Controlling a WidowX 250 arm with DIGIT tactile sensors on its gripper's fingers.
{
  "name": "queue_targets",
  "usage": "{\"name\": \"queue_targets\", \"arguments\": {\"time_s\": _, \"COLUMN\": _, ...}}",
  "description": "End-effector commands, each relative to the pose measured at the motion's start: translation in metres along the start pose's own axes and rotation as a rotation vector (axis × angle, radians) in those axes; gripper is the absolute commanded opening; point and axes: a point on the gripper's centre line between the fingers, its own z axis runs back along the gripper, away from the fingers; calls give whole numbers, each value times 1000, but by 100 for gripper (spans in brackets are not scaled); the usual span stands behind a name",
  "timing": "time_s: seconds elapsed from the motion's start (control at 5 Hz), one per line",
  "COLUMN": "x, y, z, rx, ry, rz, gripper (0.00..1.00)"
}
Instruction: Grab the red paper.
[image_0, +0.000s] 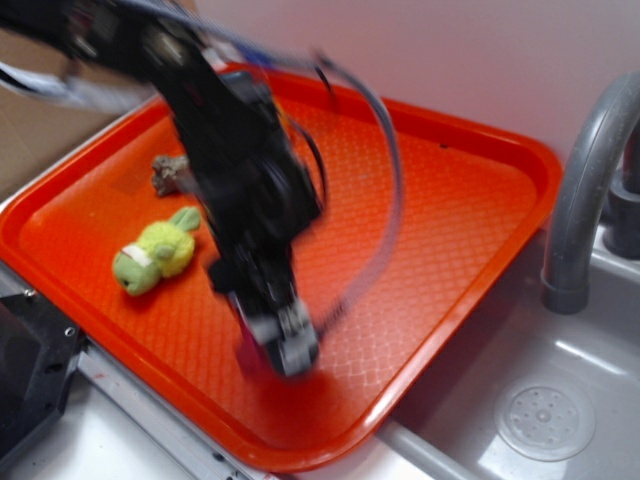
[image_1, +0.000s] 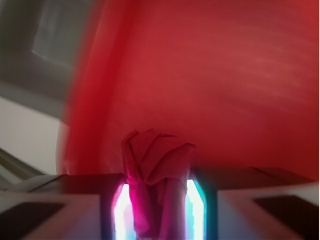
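Note:
The red paper (image_1: 157, 165) is a crumpled crimson wad standing between my two jaws in the wrist view, with both jaws pressing its sides. In the exterior view only a dark crimson bit of the red paper (image_0: 248, 357) shows, at the left of the blurred fingertips. My gripper (image_0: 280, 345) points down over the near part of the orange-red tray (image_0: 450, 200), and in the wrist view the gripper (image_1: 159, 220) is shut on the wad. The arm is smeared by motion blur.
A green plush toy (image_0: 153, 256) lies on the tray's left side, with a grey-brown rock (image_0: 170, 174) behind it. A grey faucet (image_0: 585, 190) and a sink drain (image_0: 545, 415) are to the right of the tray. A black block (image_0: 25, 370) sits at the near left.

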Motion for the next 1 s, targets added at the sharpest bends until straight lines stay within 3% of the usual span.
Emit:
{"name": "queue_targets", "arguments": {"time_s": 0.0, "x": -6, "y": 41, "z": 111, "rx": 144, "ry": -112, "rz": 77, "gripper": 0}}
{"name": "queue_targets", "arguments": {"time_s": 0.4, "x": -32, "y": 81, "z": 178, "rx": 150, "ry": -225, "rz": 250, "gripper": 0}}
{"name": "queue_targets", "arguments": {"time_s": 0.6, "x": -36, "y": 88, "z": 184, "rx": 191, "ry": -249, "rz": 338, "gripper": 0}}
{"name": "queue_targets", "arguments": {"time_s": 0.8, "x": -37, "y": 92, "z": 184, "rx": 231, "ry": -228, "rz": 360, "gripper": 0}}
